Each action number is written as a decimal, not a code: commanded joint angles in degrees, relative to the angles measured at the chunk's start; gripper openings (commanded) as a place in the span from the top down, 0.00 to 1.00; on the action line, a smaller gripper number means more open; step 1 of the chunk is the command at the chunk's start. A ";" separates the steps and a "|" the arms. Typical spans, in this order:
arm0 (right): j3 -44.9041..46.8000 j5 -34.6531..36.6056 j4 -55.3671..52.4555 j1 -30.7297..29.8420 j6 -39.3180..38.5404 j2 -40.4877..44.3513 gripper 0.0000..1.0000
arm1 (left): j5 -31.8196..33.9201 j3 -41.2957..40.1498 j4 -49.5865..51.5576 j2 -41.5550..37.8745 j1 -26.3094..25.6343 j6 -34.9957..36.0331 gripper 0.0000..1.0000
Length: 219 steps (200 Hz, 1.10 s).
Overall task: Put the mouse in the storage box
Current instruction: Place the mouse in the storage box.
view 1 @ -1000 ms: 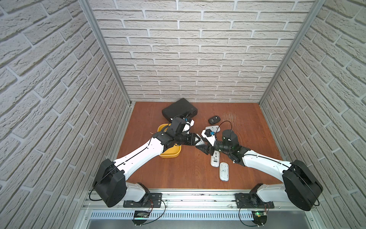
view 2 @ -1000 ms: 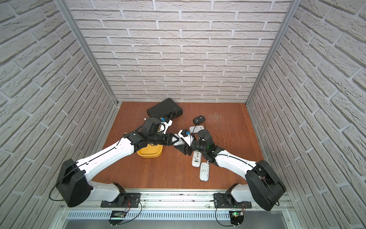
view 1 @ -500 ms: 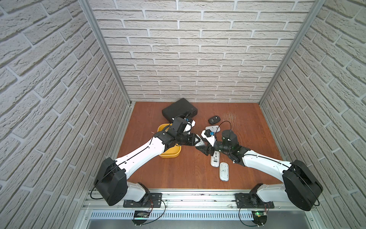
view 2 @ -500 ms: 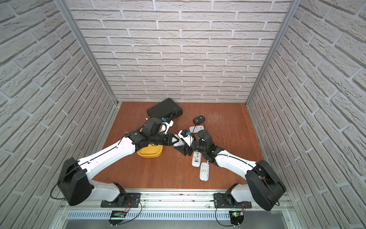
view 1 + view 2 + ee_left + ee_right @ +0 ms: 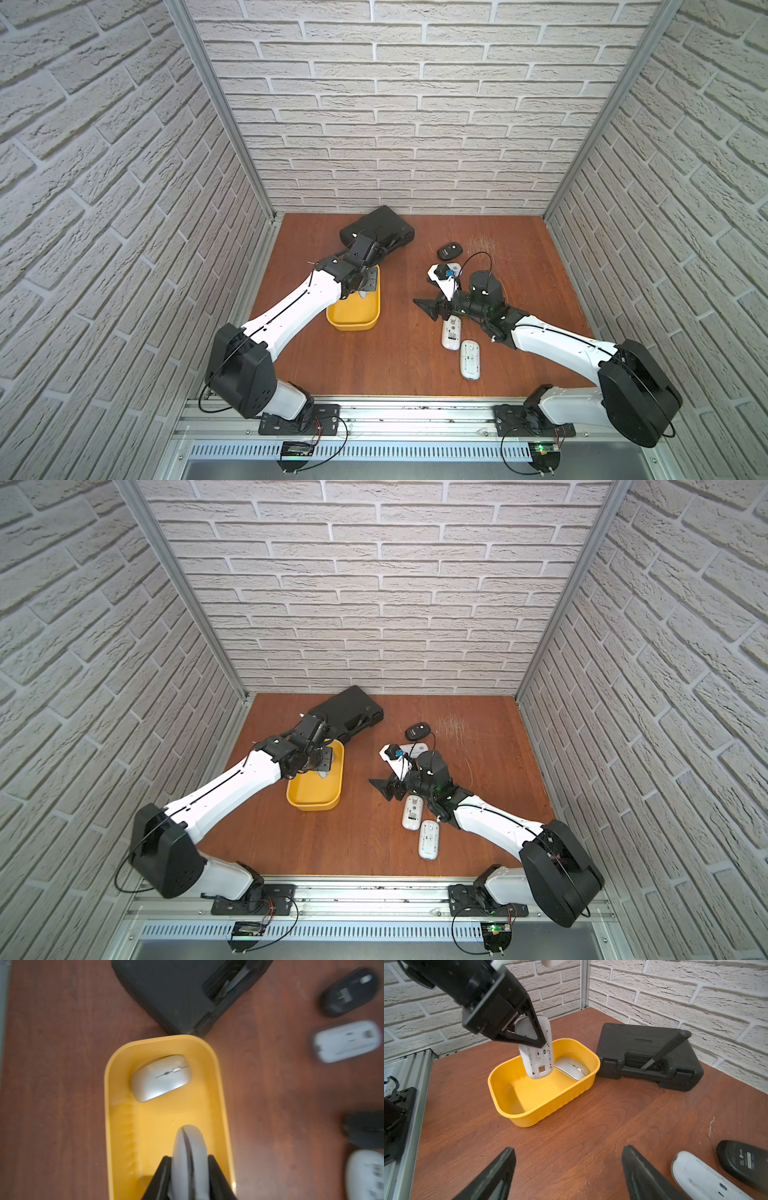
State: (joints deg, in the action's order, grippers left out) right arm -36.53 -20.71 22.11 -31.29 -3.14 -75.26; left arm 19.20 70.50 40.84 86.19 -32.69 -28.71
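The left gripper (image 5: 189, 1164) is clamping a white mouse (image 5: 537, 1061) across its thickness, one jaw on the flat underside and the other on the curved back. It is hanging the mouse nose-down over the yellow storage box (image 5: 542, 1109). The lower end of the mouse is hovering over the bare half of the box, not touching the floor as far as the wrist views are showing. A silver mouse (image 5: 162, 1077) is already lying at the end of the box nearest the black case (image 5: 643, 1051). The right gripper (image 5: 568, 1153) is standing with its jaws apart and empty above the table (image 5: 591, 1126), near two white mice (image 5: 451, 332) lying underside up.

The mouse is probably handling as a light, stiff plastic shell (smooth and rounded on top, so likely a little slippery). Gripping it mid-body, flat face against one pad, is looking like the safest hold. A short drop into the box should not be hurting it.
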 commanded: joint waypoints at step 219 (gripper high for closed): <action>0.96 0.12 2.34 1.05 1.29 0.60 0.17 | 19.03 4.49 -2.44 22.10 -1.51 8.84 0.39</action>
State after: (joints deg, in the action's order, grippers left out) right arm -36.07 -20.43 22.11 -30.52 -2.28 -75.26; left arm 39.24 76.07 38.46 108.51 -32.80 -19.29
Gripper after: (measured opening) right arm 0.832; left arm 0.543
